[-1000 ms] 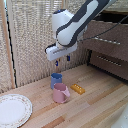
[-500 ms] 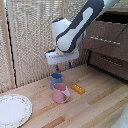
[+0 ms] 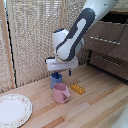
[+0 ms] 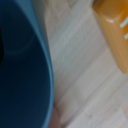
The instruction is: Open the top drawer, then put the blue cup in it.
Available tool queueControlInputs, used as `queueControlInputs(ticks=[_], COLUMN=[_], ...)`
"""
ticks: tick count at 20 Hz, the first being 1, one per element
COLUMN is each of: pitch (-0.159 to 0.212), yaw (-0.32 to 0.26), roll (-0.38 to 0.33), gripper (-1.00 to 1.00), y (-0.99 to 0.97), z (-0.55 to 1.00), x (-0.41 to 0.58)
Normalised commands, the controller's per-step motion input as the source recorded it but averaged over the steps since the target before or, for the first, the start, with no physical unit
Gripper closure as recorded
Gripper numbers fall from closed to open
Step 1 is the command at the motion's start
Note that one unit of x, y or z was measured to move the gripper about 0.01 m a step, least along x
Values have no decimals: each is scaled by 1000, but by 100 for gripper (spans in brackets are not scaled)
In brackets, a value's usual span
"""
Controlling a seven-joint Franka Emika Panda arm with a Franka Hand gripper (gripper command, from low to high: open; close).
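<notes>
The blue cup (image 3: pixel 56 80) stands upright on the desk (image 3: pixel 95 107), its long axis vertical and its mouth facing up; which way its small handle points cannot be made out. It is a small, plain blue cylinder. In the wrist view the blue cup (image 4: pixel 22 70) fills much of the picture as a dark blue curved wall, blurred by closeness, with pale wood beside it and an orange block (image 4: pixel 114 30) at the edge.

The cup sits toward the exterior view's left, just behind the pink cup (image 3: pixel 61 93), the two nearly touching. The orange block (image 3: pixel 77 89) lies flat just to the right of the pink cup. A white plate (image 3: pixel 13 109) rests near the left edge, well apart.

The gripper (image 3: pixel 58 74) sits directly over the blue cup's rim, and its jaws stand wide open.

The top drawer (image 3: pixel 107 39) of the dark dresser is at the far right, its silver bar handle running across its front.

Compared with half a second ago, the arm has come lower onto the cup; the cups, block and plate have not shifted.
</notes>
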Motion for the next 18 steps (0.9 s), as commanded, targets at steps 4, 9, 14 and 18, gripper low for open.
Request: queueControlInputs(ticks=[4,9,14,18], pitch=[1,4,10,-10], yaw=[-13,0,41,9], roll=[33,4,0,-3], gripper=[-100,100,100,100], y=[-70,0,4,11], z=[-302,-60,-2,0], x=[102,-29,-5,-48])
